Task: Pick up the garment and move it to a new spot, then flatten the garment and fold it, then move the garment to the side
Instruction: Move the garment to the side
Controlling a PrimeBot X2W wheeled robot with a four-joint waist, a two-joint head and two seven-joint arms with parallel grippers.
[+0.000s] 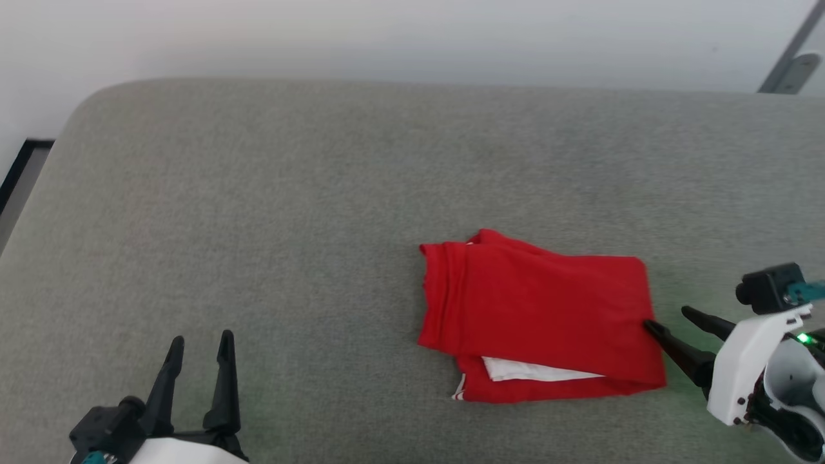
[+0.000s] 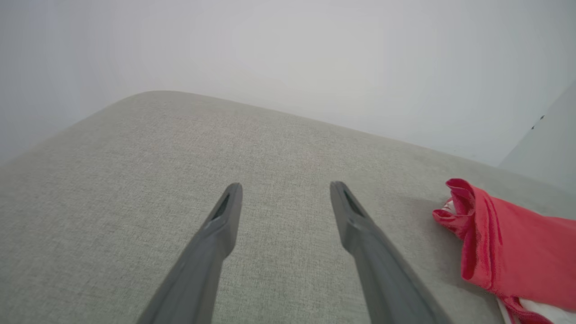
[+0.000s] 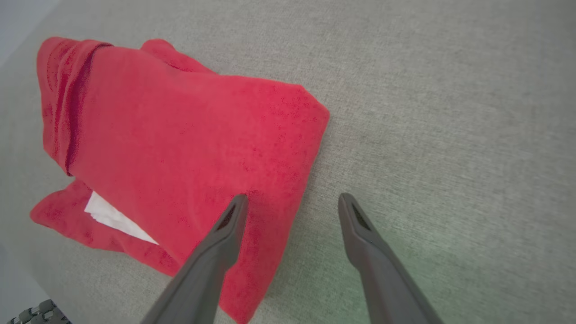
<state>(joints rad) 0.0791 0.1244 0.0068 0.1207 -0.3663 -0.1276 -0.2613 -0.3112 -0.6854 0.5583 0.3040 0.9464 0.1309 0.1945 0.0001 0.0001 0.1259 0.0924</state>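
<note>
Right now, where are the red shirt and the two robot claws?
garment (image 1: 541, 309): head view, middle of its folded red top layer
right gripper (image 1: 665, 318): head view, midway between its fingertips
left gripper (image 1: 202, 336): head view, midway between its fingertips

Garment (image 1: 541, 309) folded into a red rectangle on the grey padded surface (image 1: 290, 193), right of centre, near side, with a white bit peeking out at its near edge. Right gripper (image 1: 666, 318) spread and empty, pointing left, one fingertip at the garment's right edge. Left gripper (image 1: 201, 337) near left, spread and empty, well apart from the garment. Pale wall (image 1: 387, 32) far.
</note>
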